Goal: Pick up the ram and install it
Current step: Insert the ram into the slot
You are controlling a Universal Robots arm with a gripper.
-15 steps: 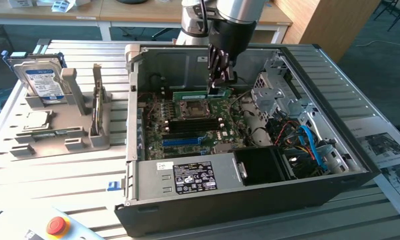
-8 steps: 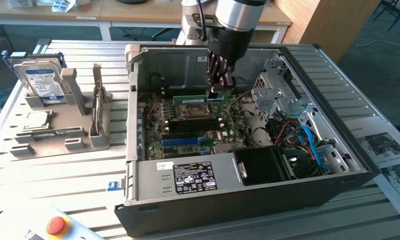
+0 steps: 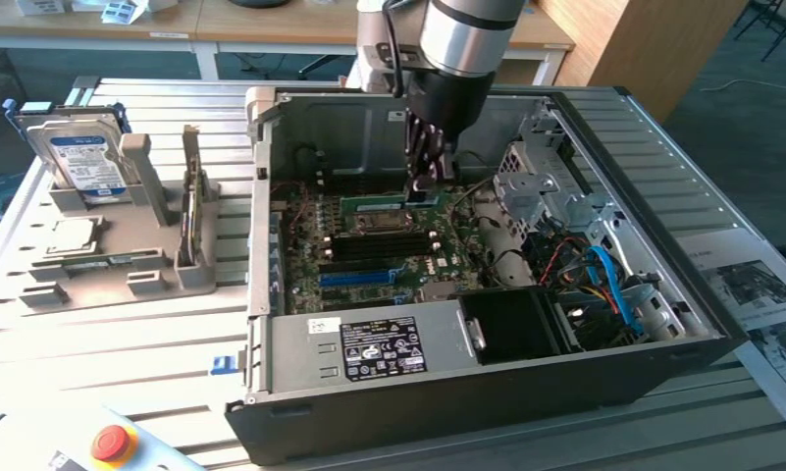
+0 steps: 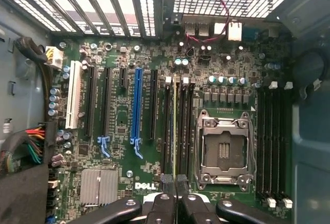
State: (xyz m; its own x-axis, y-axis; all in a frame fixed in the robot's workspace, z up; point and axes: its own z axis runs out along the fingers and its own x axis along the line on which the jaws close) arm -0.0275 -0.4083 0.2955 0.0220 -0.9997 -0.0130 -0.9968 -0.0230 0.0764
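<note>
In the exterior view our claw (image 3: 420,182) reaches down into the computer case (image 3: 497,392), closed on the ram (image 3: 377,204), which is held on edge in the air above the motherboard (image 3: 353,265).

In the wrist view the ram (image 4: 175,126) runs straight out from between our fingertips (image 4: 166,181), above the memory slots (image 4: 184,131) beside the CPU socket (image 4: 225,149). The pick-up is done. The ram is not yet seated.

High at the near side, the exterior view angles down onto the whole open grey metal computer case (image 3: 497,412). The wrist view, just behind the gripper (image 4: 175,181), faces straight down, close over the green motherboard (image 4: 119,123) inside, which both views share.
</note>
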